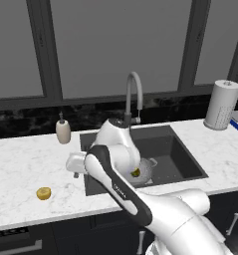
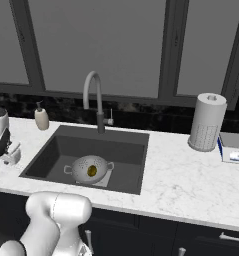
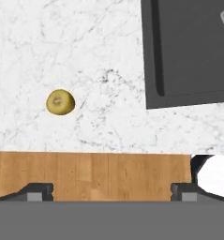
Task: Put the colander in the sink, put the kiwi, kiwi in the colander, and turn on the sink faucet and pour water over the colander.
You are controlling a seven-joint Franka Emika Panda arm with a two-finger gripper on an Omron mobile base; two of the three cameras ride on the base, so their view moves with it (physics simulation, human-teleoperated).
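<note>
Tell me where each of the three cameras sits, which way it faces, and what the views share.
Left base view: behind the arm to its left, facing the window; sink, sink faucet, yellow kiwi on the counter; the white arm rises from lower right.
Right base view: behind to the right, same heading; colander in the sink holding the dark kiwi; arm base lower left.
Hand view: looks down past the open gripper at the counter, with the yellow kiwi and a sink corner.
Shared: both base views show sink, faucet, colander.

Base views flank the sink (image 2: 51,150); hand view looks down.
</note>
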